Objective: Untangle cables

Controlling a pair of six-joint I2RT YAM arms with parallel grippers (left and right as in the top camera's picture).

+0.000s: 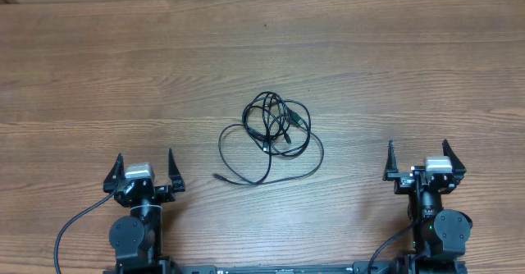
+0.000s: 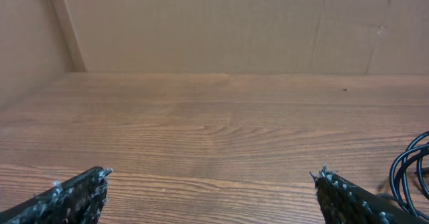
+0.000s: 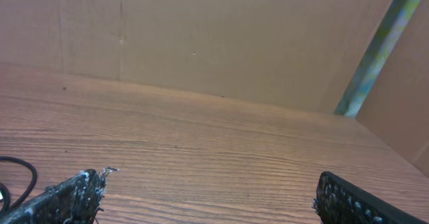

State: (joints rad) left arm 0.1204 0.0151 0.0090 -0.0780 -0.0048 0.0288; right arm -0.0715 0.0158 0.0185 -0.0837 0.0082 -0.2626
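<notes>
Thin black cables [image 1: 277, 122] lie knotted together near the middle of the wooden worktop [image 1: 369, 61], well apart from both robot arms, with the untangling not yet begun. The left fingers [image 1: 172, 171] and the right fingers [image 1: 390, 163] sit at the near edge, one pair to each side of the tangle. Both are spread wide and hold nothing. The densest crossings sit in the upper part of the bundle. Broader loops fan out below it, and one loose plug end [image 1: 217, 176] trails toward the left arm. Each wrist camera catches only a sliver of wire at the edge of its view, so the reach to the tangle has yet to be made.

A sound opening would likely be for the left fingers to take the strand near the free plug end while the right fingers take an outer loop on the opposite side. Each pair should come down squarely, so the thin wire lands between the pads rather than slipping beside them. Drawing apart slowly matters: a hard pull would probably tighten the knot instead of loosening it.
</notes>
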